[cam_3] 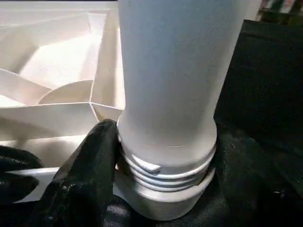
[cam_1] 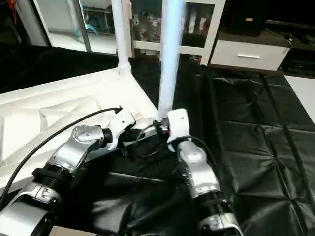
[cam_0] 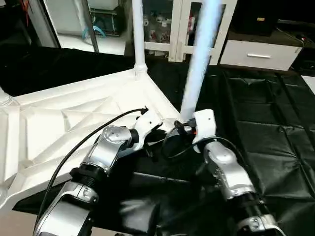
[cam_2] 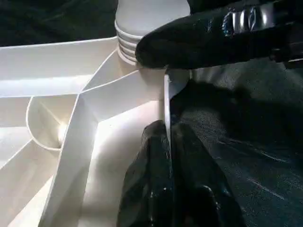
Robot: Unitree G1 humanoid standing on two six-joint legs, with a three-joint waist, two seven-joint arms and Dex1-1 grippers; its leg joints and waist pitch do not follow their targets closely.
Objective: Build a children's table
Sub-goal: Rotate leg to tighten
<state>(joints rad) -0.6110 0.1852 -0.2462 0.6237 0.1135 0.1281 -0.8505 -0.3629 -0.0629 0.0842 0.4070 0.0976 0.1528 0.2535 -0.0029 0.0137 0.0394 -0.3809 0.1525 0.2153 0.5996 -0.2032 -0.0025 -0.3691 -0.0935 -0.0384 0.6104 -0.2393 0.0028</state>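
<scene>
Children's table, upturned, a leg gripped at its near corner socket

Right gripper (cam_3: 161, 189): black fingers (cam_3: 87, 175) spread around the threaded base of an upright white leg (cam_0: 199, 64), clasping it where it meets the socket at lower centre of the head views. Left gripper (cam_2: 168, 189): pinched shut on the thin edge wall of the tabletop (cam_0: 64, 123) just beside that socket. Tabletop lies rib-side up across the left half of the frame, diagonal ribs showing. A second leg (cam_0: 139, 34) stands in the far corner, upper centre. Black-covered work table (cam_0: 266, 128) is open at right. White cabinet (cam_0: 258, 54) stands at upper right, beyond the table edge.
</scene>
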